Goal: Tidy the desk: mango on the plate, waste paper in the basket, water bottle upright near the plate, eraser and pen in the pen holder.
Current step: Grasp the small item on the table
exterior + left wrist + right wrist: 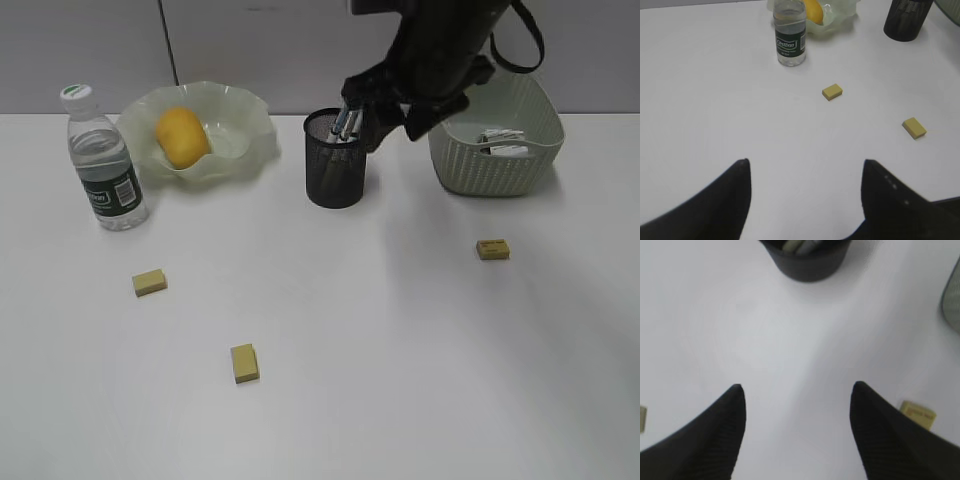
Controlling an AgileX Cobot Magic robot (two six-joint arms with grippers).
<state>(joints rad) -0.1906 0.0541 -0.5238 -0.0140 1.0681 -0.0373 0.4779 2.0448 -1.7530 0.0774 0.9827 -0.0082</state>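
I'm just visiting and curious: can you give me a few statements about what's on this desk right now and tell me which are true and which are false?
1. The mango lies in the plate. True.
2. The water bottle is lying on its side. False: it stands upright, left of the plate.
3. Three small yellow erasers lie loose on the desk. True: one at the left, one nearer the front, one at the right.
4. The pen holder is empty. False: pens stick out of it.
5. The right gripper clamps an eraser. False: its jaws stand apart with nothing between them.
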